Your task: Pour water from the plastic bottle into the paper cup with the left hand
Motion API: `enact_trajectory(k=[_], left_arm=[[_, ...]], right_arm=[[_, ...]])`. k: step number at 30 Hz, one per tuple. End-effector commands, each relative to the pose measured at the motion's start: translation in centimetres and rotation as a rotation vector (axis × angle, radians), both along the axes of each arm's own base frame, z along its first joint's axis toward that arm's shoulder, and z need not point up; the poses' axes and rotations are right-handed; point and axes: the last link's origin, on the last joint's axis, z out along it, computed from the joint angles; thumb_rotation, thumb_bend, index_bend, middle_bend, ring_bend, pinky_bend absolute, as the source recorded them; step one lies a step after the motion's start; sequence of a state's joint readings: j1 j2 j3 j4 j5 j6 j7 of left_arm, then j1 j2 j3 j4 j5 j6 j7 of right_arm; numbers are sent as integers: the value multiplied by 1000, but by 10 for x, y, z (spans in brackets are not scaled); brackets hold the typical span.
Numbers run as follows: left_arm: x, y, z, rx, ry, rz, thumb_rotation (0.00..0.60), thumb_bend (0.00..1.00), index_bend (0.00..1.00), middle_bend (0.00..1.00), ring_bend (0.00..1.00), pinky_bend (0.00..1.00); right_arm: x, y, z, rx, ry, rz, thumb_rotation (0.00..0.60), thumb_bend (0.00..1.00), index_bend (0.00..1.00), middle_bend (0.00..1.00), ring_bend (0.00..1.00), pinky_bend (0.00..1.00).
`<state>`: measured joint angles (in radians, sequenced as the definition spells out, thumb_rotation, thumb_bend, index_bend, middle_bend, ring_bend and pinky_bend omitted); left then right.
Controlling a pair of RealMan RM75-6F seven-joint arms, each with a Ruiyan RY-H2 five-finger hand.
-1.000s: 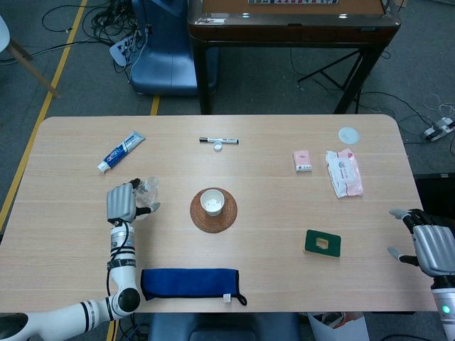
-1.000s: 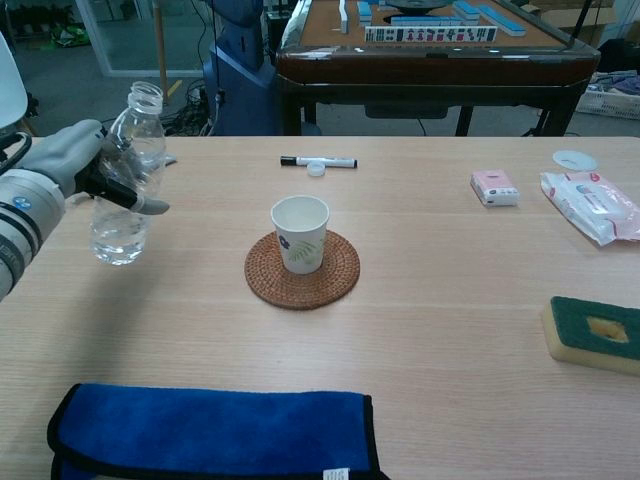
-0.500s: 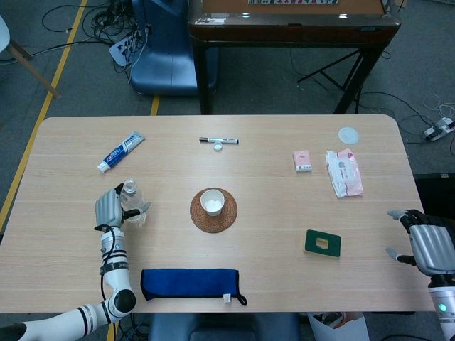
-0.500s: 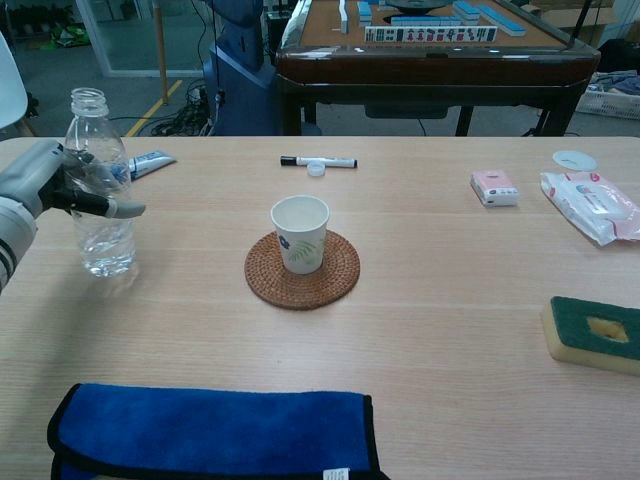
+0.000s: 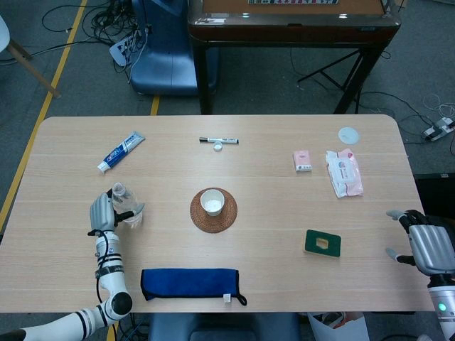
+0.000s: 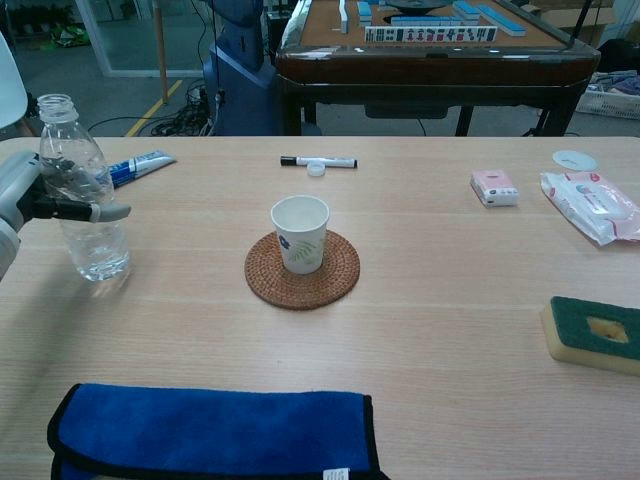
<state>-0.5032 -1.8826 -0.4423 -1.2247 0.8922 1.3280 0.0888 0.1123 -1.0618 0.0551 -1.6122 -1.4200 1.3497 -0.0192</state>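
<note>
Left hand (image 6: 22,195) wrapped around the uncapped plastic bottle (image 6: 82,190), which stands upright at the left edge of the chest view with its base apparently on the worktop (image 6: 450,300); a little water shows in its lower part. The paper cup (image 6: 300,233) sits on a woven coaster (image 6: 302,270) at centre frame, well apart from the bottle. My right hand (image 5: 426,245), lower right in the head view, holds nothing, fingers apart. Risks as I judge them: squeezing the thin bottle wall could push water out of the open neck; loosening my grip carelessly could tip it; a light cup on a coaster could topple if the bottle brushes its rim.
</note>
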Motion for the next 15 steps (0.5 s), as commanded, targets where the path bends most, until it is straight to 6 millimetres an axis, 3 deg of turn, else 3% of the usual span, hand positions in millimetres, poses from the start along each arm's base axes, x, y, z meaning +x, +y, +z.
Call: enact_trajectory(k=[1, 8, 15], left_arm=[[-5, -2, -2, 6, -17, -8, 600, 63, 705, 773, 409, 259], [-13, -5, -4, 6, -18, -3, 600, 71, 679, 729, 379, 255], [-15, -7, -4, -14, -46, -30, 600, 70, 536, 437, 286, 215]], right_arm=[[0, -1, 0, -1, 1, -3, 600, 11, 284, 334, 216, 333], [0, 1, 0, 1, 1, -1, 600, 12, 284, 334, 216, 333], [0, 0, -1, 6, 3, -4, 600, 11, 284, 334, 216, 333]])
